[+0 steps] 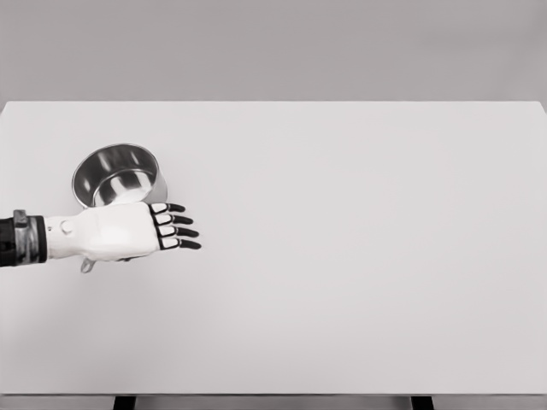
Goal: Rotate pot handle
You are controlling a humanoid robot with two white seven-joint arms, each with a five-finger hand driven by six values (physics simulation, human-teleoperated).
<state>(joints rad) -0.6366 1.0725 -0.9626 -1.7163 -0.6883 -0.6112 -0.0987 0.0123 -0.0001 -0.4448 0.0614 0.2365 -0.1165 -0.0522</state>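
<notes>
Pot (117, 175) sits on table (359, 282), nearer its left edge, toward the far side. L hand (128, 231) lies flat over pot's near side, fingers (175, 231) straight and spread, gripping nothing. Handle mostly hidden under palm; small tab (86, 266) peeks out below wrist, prob. its end. Advice: curl fingers round handle before turning, keep pot flat. Table to the right wide open; left edge close, so swing rightward. R arm not seen.

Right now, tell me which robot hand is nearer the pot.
Left. The left robot hand hovers at the pot's near rim, fingers extended; the right is out of view.
</notes>
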